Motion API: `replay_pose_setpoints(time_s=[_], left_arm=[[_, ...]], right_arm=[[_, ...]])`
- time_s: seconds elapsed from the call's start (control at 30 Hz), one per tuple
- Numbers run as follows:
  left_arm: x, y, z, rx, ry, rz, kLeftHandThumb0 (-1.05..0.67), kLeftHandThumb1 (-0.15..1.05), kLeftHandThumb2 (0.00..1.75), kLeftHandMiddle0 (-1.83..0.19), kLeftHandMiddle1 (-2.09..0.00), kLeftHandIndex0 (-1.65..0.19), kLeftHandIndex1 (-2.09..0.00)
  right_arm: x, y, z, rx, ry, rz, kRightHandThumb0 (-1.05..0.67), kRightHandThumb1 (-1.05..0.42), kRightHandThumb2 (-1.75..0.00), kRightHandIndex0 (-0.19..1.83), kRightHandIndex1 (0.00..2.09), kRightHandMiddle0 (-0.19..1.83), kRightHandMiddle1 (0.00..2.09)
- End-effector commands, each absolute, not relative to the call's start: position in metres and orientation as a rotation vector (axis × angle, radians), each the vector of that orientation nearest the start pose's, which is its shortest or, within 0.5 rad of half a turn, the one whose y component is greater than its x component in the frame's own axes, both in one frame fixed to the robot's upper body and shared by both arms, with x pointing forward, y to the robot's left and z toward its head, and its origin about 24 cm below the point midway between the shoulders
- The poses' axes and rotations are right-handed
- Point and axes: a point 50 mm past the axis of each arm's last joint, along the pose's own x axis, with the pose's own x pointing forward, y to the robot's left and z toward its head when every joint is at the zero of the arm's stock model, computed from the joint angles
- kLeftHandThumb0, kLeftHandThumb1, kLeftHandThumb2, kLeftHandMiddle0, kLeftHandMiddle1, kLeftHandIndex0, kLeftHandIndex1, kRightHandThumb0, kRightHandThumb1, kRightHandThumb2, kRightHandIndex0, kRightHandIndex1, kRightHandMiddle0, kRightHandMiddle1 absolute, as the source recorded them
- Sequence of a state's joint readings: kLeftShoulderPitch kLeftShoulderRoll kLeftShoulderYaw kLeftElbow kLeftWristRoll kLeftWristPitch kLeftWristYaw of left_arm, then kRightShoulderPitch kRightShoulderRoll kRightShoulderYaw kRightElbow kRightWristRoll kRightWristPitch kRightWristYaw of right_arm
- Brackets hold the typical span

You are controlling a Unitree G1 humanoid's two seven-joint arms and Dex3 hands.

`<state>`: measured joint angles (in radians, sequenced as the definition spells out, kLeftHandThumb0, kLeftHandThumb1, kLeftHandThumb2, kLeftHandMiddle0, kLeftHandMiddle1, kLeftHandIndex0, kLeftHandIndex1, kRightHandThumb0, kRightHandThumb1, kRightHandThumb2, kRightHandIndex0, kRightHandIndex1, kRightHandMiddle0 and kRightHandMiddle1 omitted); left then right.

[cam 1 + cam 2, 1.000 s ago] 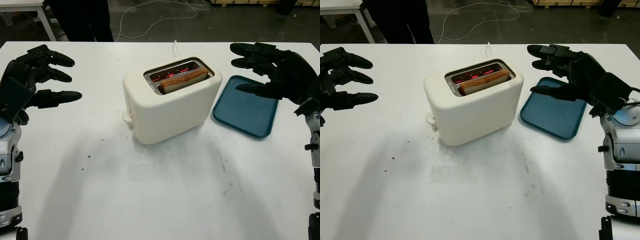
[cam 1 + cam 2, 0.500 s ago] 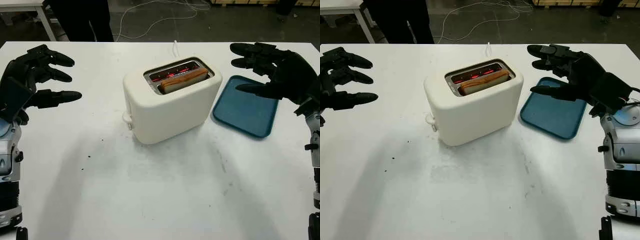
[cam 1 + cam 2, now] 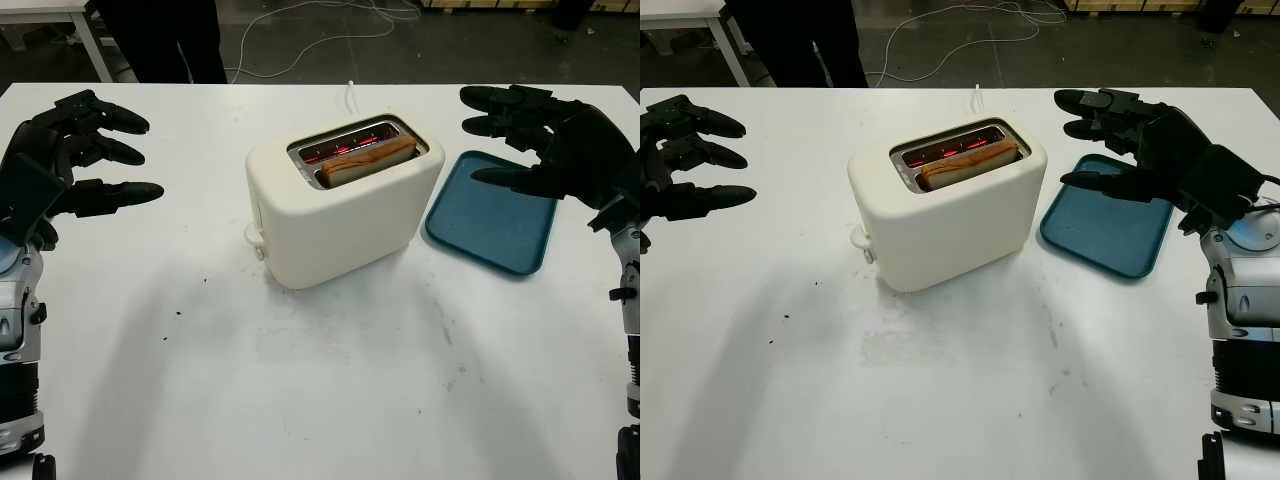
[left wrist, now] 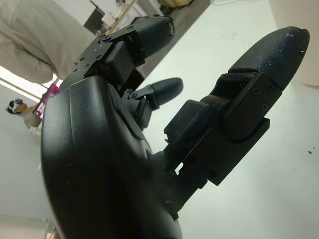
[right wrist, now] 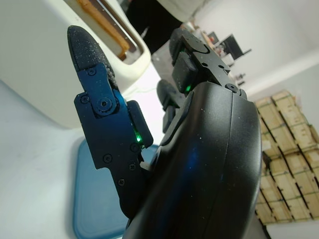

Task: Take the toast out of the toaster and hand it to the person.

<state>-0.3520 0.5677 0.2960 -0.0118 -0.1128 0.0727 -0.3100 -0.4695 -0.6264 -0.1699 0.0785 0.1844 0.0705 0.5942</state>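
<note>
A cream toaster stands in the middle of the white table. A slice of browned toast stands in its nearer slot, and the far slot glows red. My left hand hovers open over the table's left side, well away from the toaster. To the right of the toaster my right hand is open above a blue tray. The toaster and the toast also appear in the right wrist view. A person in dark trousers and a light top stands beyond the far edge.
The blue tray lies flat right of the toaster. A white cord runs from the toaster over the far edge to cables on the floor. Small dark crumbs dot the table in front.
</note>
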Motion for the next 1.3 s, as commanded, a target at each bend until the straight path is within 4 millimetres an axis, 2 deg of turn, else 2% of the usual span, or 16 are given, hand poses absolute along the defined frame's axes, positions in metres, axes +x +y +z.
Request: replay_pose_setpoints(time_s=[0.0, 1.27], left_arm=[[0.2935, 0.2735, 0.1988, 0.452, -0.336, -0.037, -1.05, 0.50, 0.00, -0.49, -1.16, -0.49, -1.04], [0.2918, 0.2742, 0.1986, 0.440, -0.336, -0.030, -1.05, 0.49, 0.00, -0.48, -1.17, -0.49, -1.04]], right_arm=[[0.3132, -0.2431, 0.2030, -0.454, -0.279, 0.420, -0.64, -0.78, 0.00, 0.10, 0.65, 0.43, 0.00], [0.3121, -0.2439, 0.2025, -0.475, -0.284, 0.414, -0.68, -0.80, 0.00, 0.10, 0.66, 0.43, 0.00]])
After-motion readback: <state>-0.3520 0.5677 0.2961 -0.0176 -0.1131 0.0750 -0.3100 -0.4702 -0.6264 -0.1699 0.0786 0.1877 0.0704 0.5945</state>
